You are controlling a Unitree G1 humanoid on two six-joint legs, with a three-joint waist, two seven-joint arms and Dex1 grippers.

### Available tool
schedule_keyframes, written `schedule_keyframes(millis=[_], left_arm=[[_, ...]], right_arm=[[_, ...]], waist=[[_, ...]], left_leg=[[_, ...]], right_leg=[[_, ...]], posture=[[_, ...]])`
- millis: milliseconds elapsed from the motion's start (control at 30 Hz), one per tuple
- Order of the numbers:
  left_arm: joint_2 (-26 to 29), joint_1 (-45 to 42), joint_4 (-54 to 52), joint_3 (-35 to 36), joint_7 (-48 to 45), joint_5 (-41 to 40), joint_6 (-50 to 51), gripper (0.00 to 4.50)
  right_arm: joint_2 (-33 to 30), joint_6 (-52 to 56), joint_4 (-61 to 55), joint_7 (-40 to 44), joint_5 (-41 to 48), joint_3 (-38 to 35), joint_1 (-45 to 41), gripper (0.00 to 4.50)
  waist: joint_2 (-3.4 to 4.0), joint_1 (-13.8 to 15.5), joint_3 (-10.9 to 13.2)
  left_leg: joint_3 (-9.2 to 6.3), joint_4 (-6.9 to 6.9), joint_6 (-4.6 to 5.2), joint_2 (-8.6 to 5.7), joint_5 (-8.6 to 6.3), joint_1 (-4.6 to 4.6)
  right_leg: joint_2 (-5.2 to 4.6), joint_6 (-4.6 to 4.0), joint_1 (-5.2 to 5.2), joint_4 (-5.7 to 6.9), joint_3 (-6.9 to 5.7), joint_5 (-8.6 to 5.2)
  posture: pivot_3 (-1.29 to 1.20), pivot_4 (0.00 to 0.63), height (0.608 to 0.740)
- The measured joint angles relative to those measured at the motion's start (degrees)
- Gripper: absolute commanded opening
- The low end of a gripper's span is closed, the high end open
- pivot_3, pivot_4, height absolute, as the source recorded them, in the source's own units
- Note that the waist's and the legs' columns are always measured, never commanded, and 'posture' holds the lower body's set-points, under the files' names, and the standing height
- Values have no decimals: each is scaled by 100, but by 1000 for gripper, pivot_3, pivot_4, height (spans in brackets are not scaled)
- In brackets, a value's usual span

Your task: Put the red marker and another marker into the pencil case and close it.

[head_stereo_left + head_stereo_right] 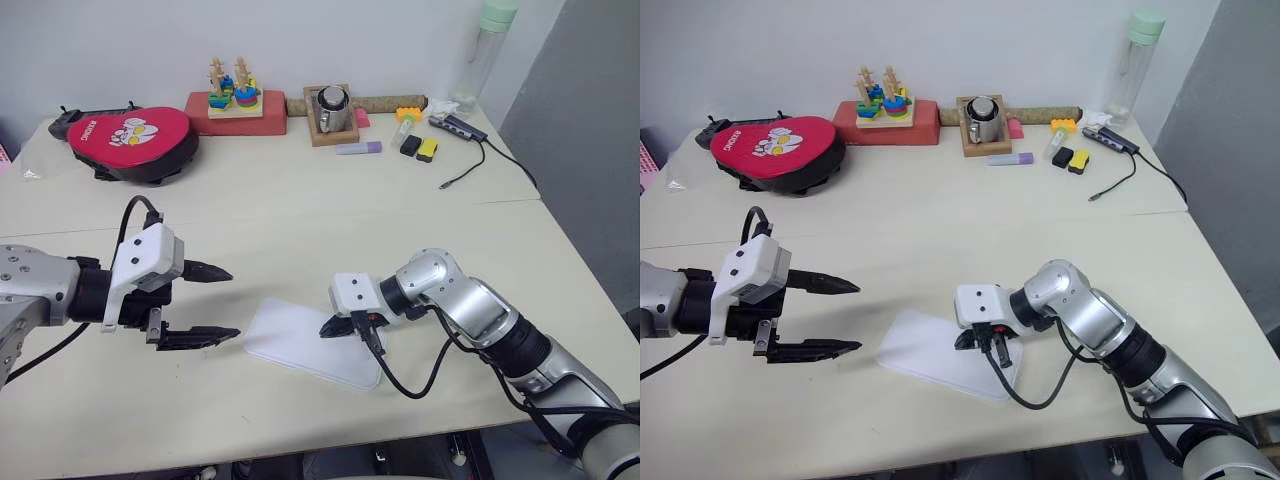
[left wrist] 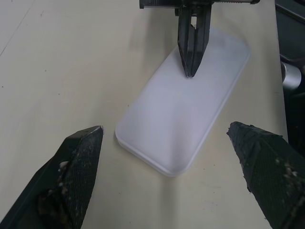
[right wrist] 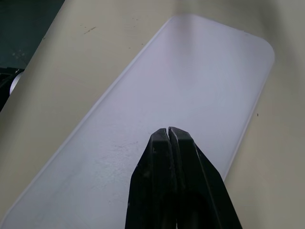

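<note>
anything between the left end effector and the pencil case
No. The left end effector hangs open beside the pencil case, with bare table between them, as the left eye view and left wrist view show.

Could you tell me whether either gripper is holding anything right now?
Nothing is held: the left gripper is open in the air, and the shut right gripper points at the closed pencil case.

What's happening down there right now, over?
Left gripper open, beside pencil case. Right gripper shut, tips on closed lid. Nothing in the way.
</note>
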Motion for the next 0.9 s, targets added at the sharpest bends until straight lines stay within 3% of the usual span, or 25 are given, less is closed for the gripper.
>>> schedule_keyframes(millis=[133, 333, 500, 633, 900], left_arm=[[3, -65, 29, -10, 11, 6, -1, 4500], [-470, -47, 29, -70, 493, 30, 2, 4500], [-1495, -15, -15, -70, 1698, 252, -3, 4500], [-2245, 456, -372, 134, 2788, 368, 101, 4500], [-4300, 1128, -971, 619, 5240, 917, 87, 4500]], right_arm=[[34, -61, 76, -27, -41, -7, 3, 16], [-4, 498, -193, 5, 91, -139, -62, 16], [-33, 1213, -503, -91, 574, -883, -408, 16], [-187, 1880, -827, -410, 1032, -1503, -103, 16], [382, 2226, -1546, -2492, 1166, -2920, 1438, 16]], waist=[[1, -1, 0], [3, 2, 2], [-1, 14, 1], [-3, 27, 0], [-7, 81, -4]], left_leg=[[2, -5, 1, 1, -1, 68], [-1, -4, 1, 1, 0, 58], [-11, -8, 1, 2, -1, 45], [-11, -13, 1, 1, -2, 37], [-9, -7, 1, -2, -2, 43]], right_leg=[[1, -15, 64, -3, 1, -12], [2, -9, 60, -5, 0, -9], [1, -11, 51, -9, -6, -7], [-2, -23, 44, -12, -7, -2], [-5, -13, 55, -12, -2, -7]], posture=[[0, 150, 740], [0, 150, 740], [0, 150, 740], [0, 150, 740], [0, 150, 740]])
